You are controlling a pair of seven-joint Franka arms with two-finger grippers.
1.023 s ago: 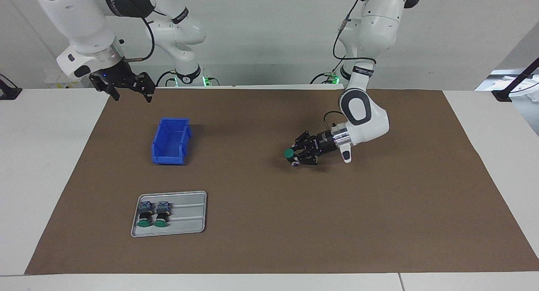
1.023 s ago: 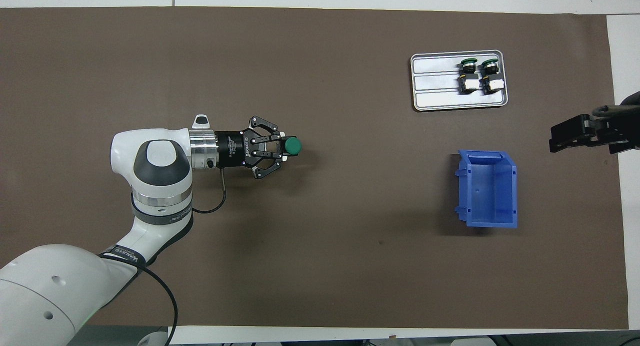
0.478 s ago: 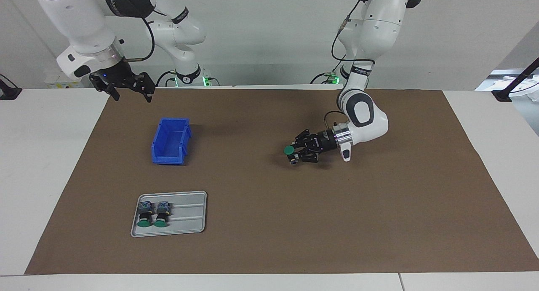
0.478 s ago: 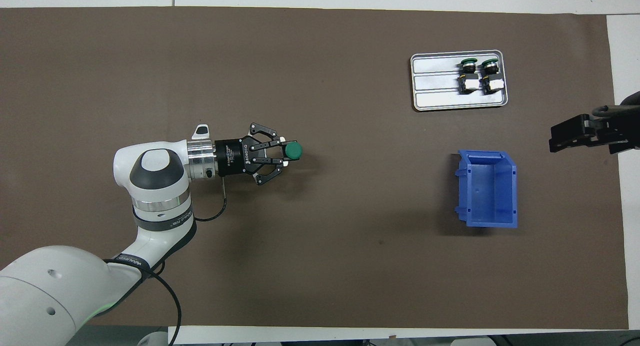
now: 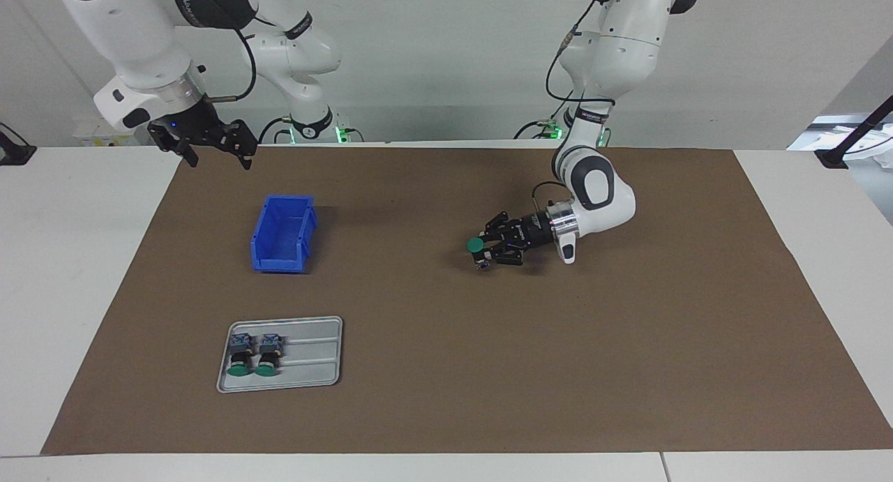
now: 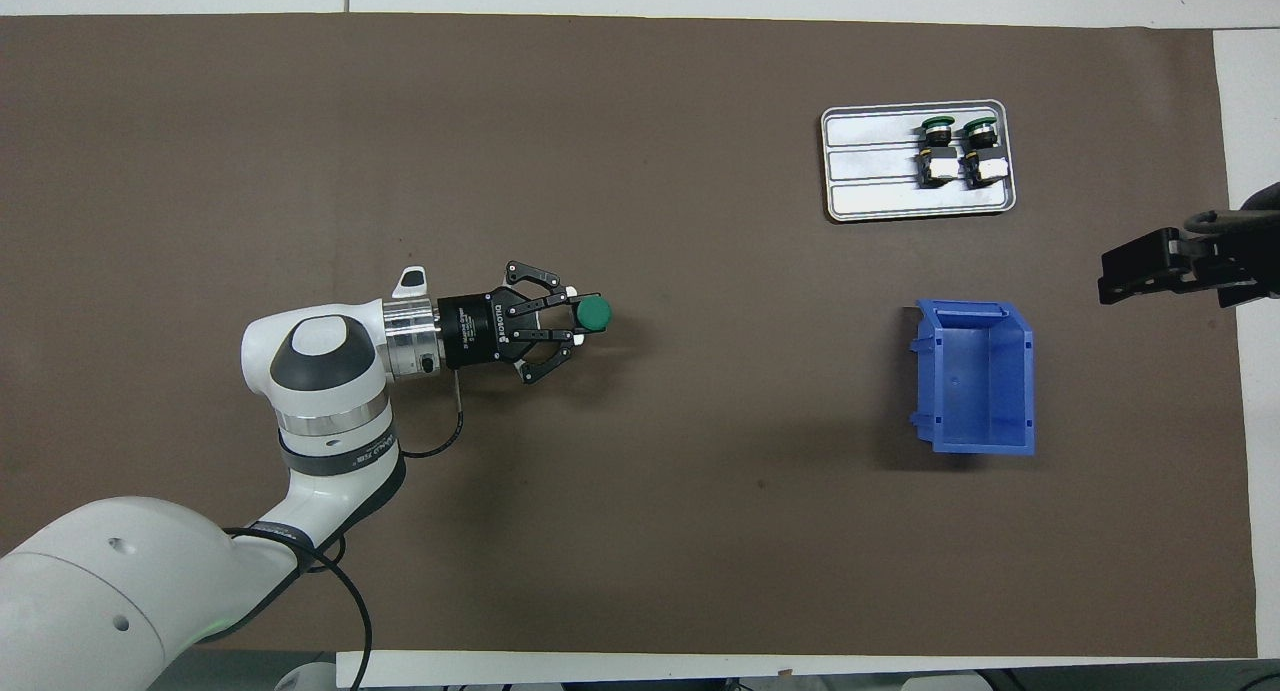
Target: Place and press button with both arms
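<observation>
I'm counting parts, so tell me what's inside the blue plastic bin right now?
Nothing shows inside the open-topped blue plastic bin: its bare blue floor is visible from overhead. In the facing view its front wall hides a strip of that floor.

White arms, grey joint caps, seemingly black cables.

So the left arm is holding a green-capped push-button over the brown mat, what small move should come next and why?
Probably lower it onto the mat. The left gripper is shut on the green-capped push-button, held upright just above the brown mat, with nothing under it. The right gripper waits open, raised near the blue plastic bin, so pressing looks like its later job.
</observation>
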